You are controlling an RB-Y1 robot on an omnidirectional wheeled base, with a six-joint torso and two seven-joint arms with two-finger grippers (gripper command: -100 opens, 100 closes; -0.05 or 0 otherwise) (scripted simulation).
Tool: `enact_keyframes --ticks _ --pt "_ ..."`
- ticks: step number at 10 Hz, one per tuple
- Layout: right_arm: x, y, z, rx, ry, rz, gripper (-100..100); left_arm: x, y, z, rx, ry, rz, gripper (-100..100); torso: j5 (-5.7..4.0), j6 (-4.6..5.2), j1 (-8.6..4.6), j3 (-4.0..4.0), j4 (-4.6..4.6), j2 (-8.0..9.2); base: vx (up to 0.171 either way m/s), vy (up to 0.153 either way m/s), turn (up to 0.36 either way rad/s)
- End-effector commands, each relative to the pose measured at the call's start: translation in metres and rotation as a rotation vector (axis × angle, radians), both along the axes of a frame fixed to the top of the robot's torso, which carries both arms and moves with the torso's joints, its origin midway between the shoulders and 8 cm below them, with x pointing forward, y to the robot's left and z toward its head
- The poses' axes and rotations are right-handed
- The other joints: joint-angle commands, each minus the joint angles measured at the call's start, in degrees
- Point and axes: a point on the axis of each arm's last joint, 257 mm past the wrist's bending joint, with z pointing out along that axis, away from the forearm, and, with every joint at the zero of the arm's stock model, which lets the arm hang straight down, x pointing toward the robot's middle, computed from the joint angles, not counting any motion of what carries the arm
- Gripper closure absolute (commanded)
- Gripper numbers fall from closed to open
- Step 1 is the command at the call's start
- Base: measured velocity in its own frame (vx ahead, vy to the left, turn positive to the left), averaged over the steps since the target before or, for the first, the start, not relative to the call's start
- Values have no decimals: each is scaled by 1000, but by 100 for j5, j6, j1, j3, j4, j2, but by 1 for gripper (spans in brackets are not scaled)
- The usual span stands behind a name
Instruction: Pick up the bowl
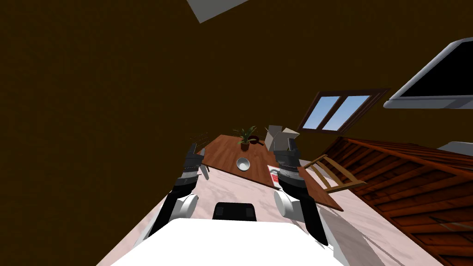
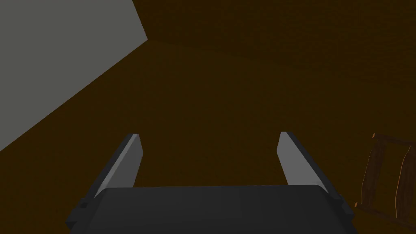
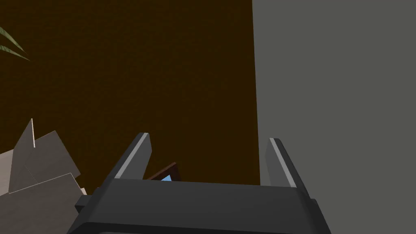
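A small white bowl (image 1: 243,164) sits upright on the brown wooden table (image 1: 221,154), near its front edge. My left gripper (image 1: 196,148) is raised at the table's left corner, to the left of the bowl. My right gripper (image 1: 285,147) is raised over the table to the right of the bowl. In the left wrist view my left gripper (image 2: 209,148) stands open with nothing between its fingers. In the right wrist view my right gripper (image 3: 208,156) is open too and holds nothing. Both point up at the wall.
On the table behind the bowl stands a potted plant (image 1: 245,136), and beside it an open grey box (image 1: 280,135), near my right hand (image 3: 36,178). A red and white flat item (image 1: 274,175) lies under my right arm. A wooden chair (image 1: 333,174) stands at the table's right.
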Motion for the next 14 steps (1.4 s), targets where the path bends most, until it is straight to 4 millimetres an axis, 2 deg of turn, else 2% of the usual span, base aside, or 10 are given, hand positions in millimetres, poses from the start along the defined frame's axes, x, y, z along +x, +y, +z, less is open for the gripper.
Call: enact_keyframes --ticks 1,4,8,9,12,14 --pt "1 5 -5 -33 15 13 -100 0 0 0 0 0 0 0 0 0 0 0 0 0 -44 -5 -10" --pt "6 20 -26 -124 71 44 -100 0 0 0 0 0 0 0 -2 1 -10 22 8 39 -109 -20 -14" --pt "14 42 -81 -276 205 86 -100 0 0 0 0 0 0 0 -1 0 -2 36 14 62 -151 -1 25" --pt "14 43 -82 -283 206 89 -100 0 0 0 0 0 0 0 0 0 -1 33 13 57 -87 14 19" --pt "15 56 -144 -424 344 121 -100 0 0 0 0 0 0 0 3 -1 15 18 7 30 -77 46 102" --pt "10 58 -195 -535 454 141 -100 0 0 0 0 0 0 0 4 -1 21 19 8 33 -78 72 145"
